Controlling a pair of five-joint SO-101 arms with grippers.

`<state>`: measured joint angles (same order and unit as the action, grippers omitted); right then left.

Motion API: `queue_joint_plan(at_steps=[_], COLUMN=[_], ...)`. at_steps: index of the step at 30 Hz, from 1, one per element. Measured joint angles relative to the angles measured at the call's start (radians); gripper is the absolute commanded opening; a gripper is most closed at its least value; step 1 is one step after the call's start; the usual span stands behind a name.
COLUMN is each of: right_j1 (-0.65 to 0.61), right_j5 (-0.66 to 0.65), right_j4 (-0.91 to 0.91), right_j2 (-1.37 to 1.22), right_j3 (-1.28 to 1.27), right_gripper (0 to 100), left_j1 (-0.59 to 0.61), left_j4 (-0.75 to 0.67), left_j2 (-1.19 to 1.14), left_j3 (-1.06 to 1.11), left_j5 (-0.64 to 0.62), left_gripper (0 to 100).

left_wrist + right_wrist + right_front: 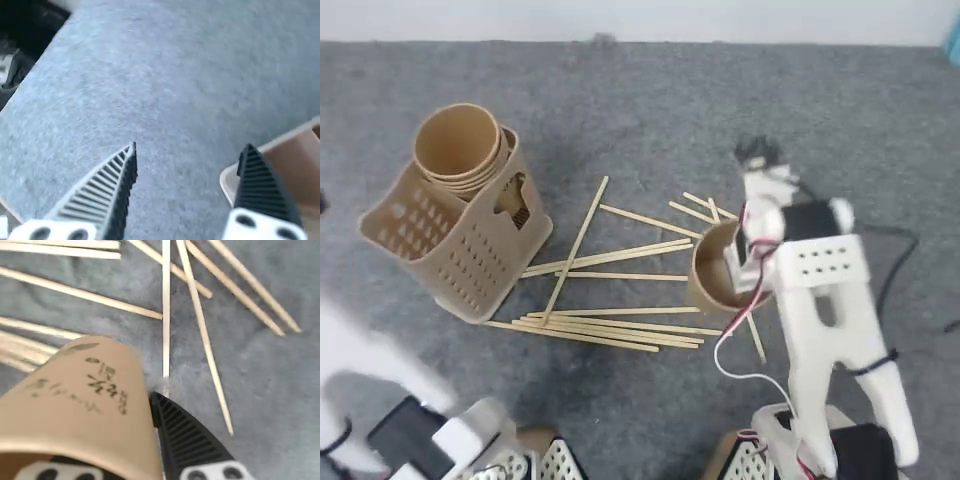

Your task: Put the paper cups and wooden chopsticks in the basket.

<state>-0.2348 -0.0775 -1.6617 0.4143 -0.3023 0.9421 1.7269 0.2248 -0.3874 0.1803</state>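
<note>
Over the table, in the high view, the basket (455,245) is standing at the left with a stack of cups (458,145) sitting in its far compartment. Chopsticks (610,260) are lying scattered on the grey mat (650,110) between the basket and the right arm (825,300). The right gripper (745,255) is pinching the wall of one more cup (718,268). That cup is tilting, with its mouth facing up. Whether it is resting on the mat, I cannot tell.

From the left wrist, the left gripper (185,165) is hanging over bare mat with its jaws spread wide and nothing between them. A beige rim, probably the basket's (295,150), is showing just beside one finger.

From the right wrist, the cup (85,405) is sitting in the right gripper (150,405), one dark finger (180,435) pressing its outer wall, and chopsticks (200,330) are lying beyond it.

As I judge it, the thin paper wall is risking a crease or a slip, since the jaws are gripping only one side. Coming in off-centre, the cup could be jamming on the stack instead of nesting, or pushing the light basket over. A low carry could be dragging chopsticks along, and the left finger could be nudging the basket's rim.
</note>
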Motion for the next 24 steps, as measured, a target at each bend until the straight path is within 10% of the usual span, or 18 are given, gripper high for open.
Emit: queue_joint_plan(at_steps=[24], right_j1=[-0.526], right_j5=[-0.095], right_j4=[-0.057], right_j2=[-0.557], right_j3=[1.422], right_gripper=[0.7], left_j1=[0.391], left_j4=[-0.562], left_j2=[0.012], left_j3=[0.466], left_j5=[-0.170], left_gripper=[31])
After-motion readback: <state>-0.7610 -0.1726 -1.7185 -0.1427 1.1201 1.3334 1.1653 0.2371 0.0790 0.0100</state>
